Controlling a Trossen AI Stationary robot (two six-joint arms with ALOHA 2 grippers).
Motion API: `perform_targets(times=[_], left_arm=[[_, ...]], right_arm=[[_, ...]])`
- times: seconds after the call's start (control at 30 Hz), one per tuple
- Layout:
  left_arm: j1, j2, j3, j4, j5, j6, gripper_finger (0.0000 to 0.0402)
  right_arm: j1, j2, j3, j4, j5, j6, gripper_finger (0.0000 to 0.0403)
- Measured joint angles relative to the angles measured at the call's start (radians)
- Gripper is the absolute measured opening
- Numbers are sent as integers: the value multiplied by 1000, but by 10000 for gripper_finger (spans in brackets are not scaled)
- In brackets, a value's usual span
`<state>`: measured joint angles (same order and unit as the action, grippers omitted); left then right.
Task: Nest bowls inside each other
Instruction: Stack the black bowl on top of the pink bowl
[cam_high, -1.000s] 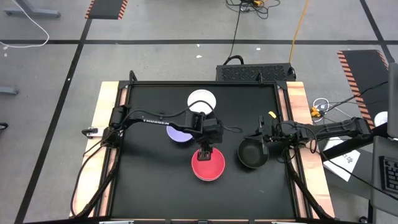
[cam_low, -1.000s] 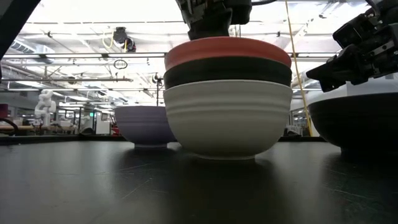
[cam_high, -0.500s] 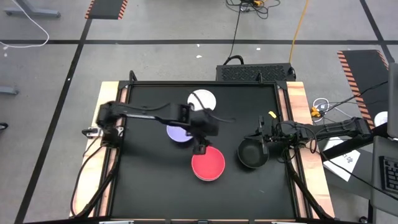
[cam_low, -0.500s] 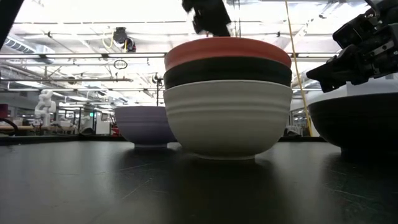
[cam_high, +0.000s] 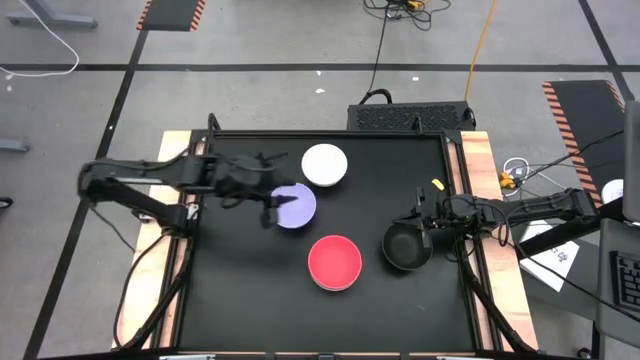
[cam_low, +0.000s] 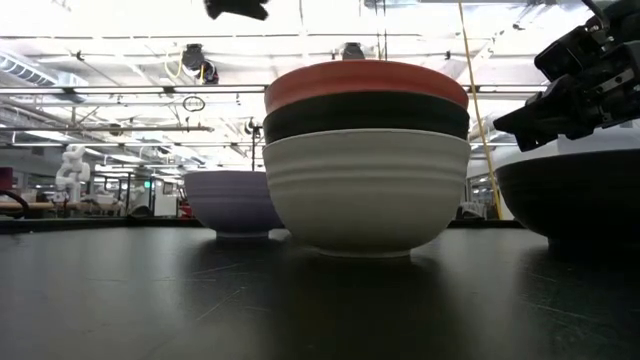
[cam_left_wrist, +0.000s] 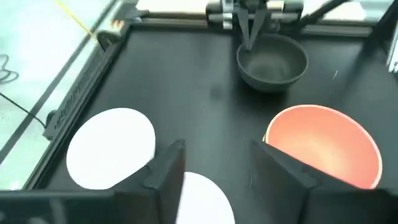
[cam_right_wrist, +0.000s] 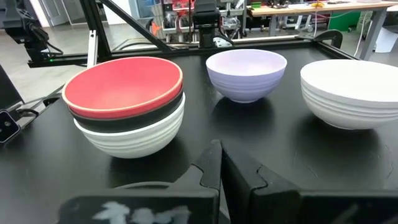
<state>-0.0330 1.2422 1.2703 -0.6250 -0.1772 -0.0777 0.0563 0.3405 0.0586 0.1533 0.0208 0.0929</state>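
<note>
A stack of three bowls (cam_high: 334, 262) stands on the table: white below, black in the middle, red on top (cam_right_wrist: 124, 87). The lavender bowl (cam_high: 298, 205) and a lone white bowl (cam_high: 324, 165) stand on their bases farther back. A single black bowl (cam_high: 403, 248) stands to the right of the stack. My left gripper (cam_high: 268, 210) hangs open in the air over the lavender bowl's left edge, touching nothing; in the left wrist view (cam_left_wrist: 217, 149) its fingers are wide apart. My right gripper (cam_high: 425, 232) is shut in the air above the black bowl's far rim. My right gripper holds nothing over the single black bowl, the two fingers (cam_left_wrist: 247, 28) closed together, slanting down from the right. The bowl stands upright on the table.
The black mat is framed by a raised metal rail (cam_high: 320, 133) and wooden side strips (cam_high: 478, 200). Bare mat lies in front of the stack and along the left side (cam_high: 230, 290). The left arm stretches across the left half of the table.
My left gripper has risen from above the red bowl on top of the stack and drawn back toward the table's left and far side, ending over the lavender bowl's left edge. The stack and the other bowls have stayed in place.
</note>
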Motion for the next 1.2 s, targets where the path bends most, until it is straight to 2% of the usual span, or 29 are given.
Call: perform_targets(times=[0.17,0.2,0.37,0.57,0.8,1.07,1.2], left_arm=[[-1,-182,-204,129,1,-18,30],[-1,-209,-237,148,-1,-22,16],[-2,-347,-416,304,-44,-64,15],[-2,-470,-633,533,-32,-37,4],[0,-585,-750,573,-42,-24,2],[0,-753,-796,513,-137,-25,2],[0,-819,-859,565,-152,-27,2]], right_arm=[[0,0,0,9,0,0,0],[0,0,0,13,0,0,0],[0,0,0,18,0,4,0],[0,0,0,22,0,10,0],[0,0,0,22,0,12,0],[0,0,0,22,0,15,0],[0,0,0,22,0,15,0]])
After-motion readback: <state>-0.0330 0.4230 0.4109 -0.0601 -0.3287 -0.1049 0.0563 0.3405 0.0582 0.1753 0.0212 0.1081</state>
